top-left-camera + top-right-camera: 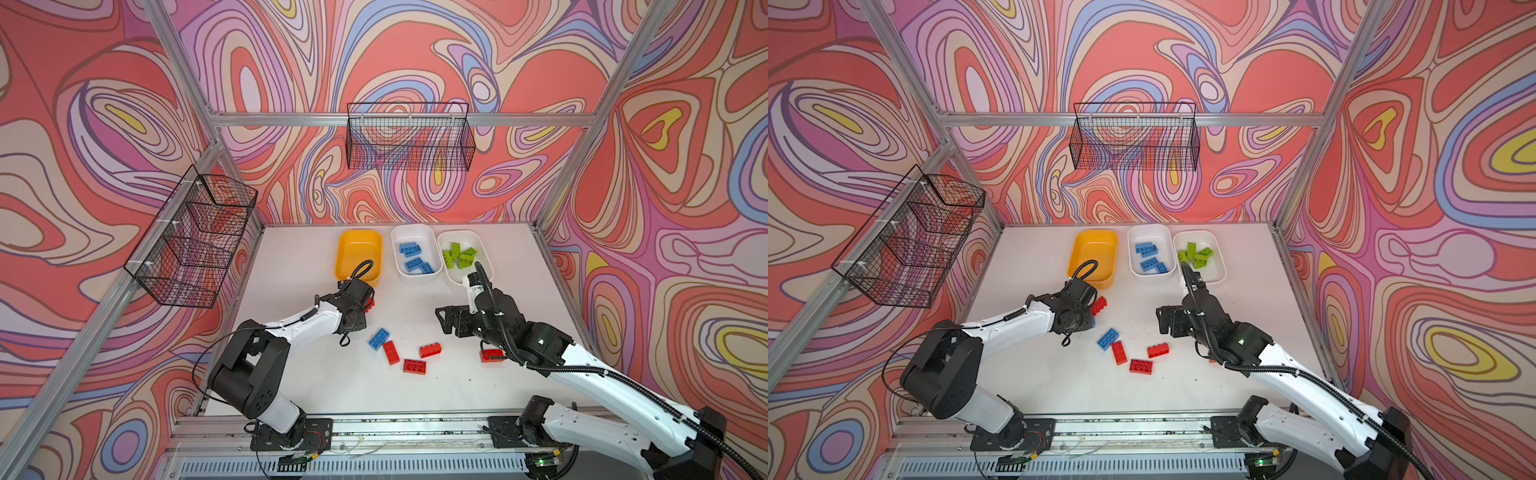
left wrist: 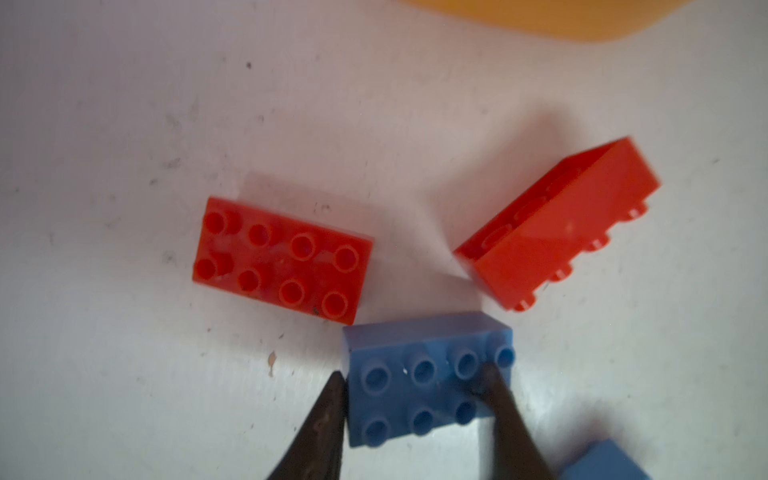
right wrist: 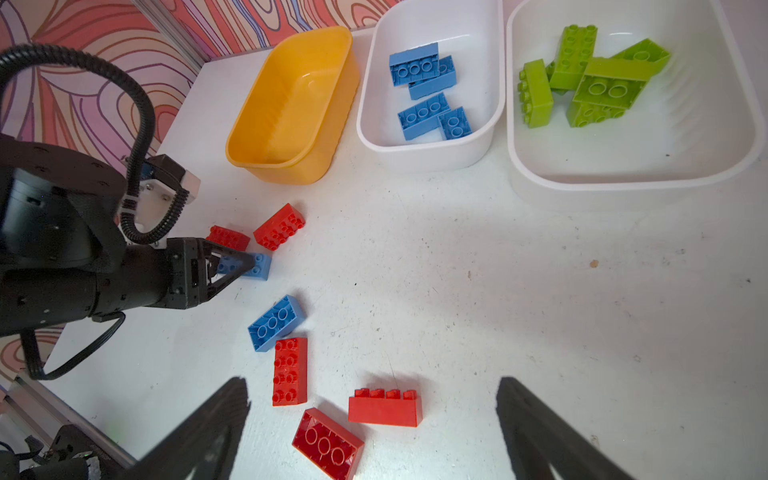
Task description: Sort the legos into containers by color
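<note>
Here the left gripper (image 2: 413,374) straddles a blue studded plastic brick (image 3: 262,266) near the yellow-orange plastic tub (image 3: 291,104); pinched or not, I cannot tell. Right gripper (image 3: 374,380) gapes. Probably light, rigid, slick: grip its flat sides.

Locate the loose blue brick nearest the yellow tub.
Both wrist views show the blue brick between the left gripper's fingers, left of centre, beside two red bricks before the yellow tub.

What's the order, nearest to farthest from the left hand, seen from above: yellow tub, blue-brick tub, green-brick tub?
From the left hand, in a top view:
1. yellow tub, just behind it, left end of the row.
2. blue-brick tub, middle of the row.
3. green-brick tub, right end.
</note>
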Motion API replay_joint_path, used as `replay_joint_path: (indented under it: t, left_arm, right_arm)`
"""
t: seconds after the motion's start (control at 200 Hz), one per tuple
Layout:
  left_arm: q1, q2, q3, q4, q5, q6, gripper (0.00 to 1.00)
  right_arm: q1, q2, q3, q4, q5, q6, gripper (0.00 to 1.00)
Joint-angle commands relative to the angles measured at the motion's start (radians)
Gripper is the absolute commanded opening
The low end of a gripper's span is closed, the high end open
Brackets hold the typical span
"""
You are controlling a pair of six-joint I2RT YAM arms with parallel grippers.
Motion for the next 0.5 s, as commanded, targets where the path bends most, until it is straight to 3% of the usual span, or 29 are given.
replay_joint_path:
  t: [0.0,0.09,0.295,0.496]
  left_arm:
    - [-0.003,0.081,-0.019,-0.058,0.01,0.018,0.47]
    - [-0.003,0.1,-0.009,-0.063,0.016,0.029,0.55]
    - [-0.003,0.102,-0.003,-0.065,0.013,0.033,0.57]
    - [-0.008,0.049,0.002,-0.071,0.017,0.021,0.68]
  right_arm:
    - [0.005,-0.02,0.0,-0.026,0.029,0.009,0.98]
    - [0.004,-0.023,0.0,-0.03,0.035,0.011,0.98]
    - [0.005,-0.026,-0.011,-0.026,0.04,0.012,0.98]
    - [0.005,-0.024,-0.017,-0.028,0.048,0.008,0.98]
